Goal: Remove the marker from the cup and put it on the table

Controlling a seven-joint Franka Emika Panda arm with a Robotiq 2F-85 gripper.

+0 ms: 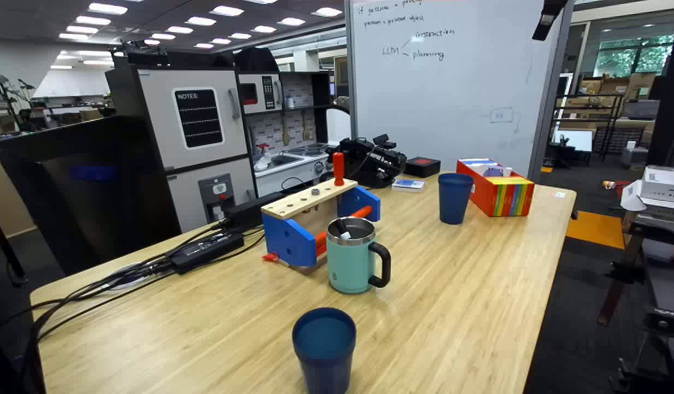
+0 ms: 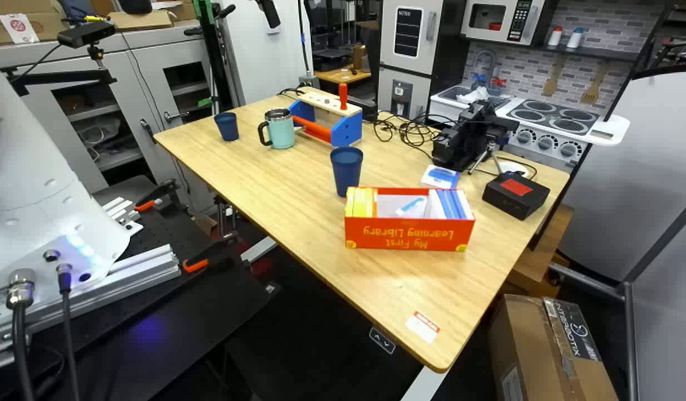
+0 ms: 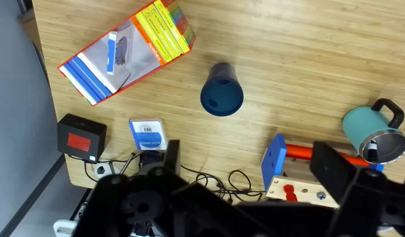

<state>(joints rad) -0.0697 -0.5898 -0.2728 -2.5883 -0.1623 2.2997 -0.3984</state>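
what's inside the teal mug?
A marker, black and white, sits tilted in the teal mug. Its lower end is hidden by the mug's wall, so anything beneath it can't be seen.

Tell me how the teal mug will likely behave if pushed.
The teal mug is probably stiff, given its metal rim. Broad and upright, it may resist tipping under a low push, though shoving its side handle might twist it. The marker inside looks loose and could shift.
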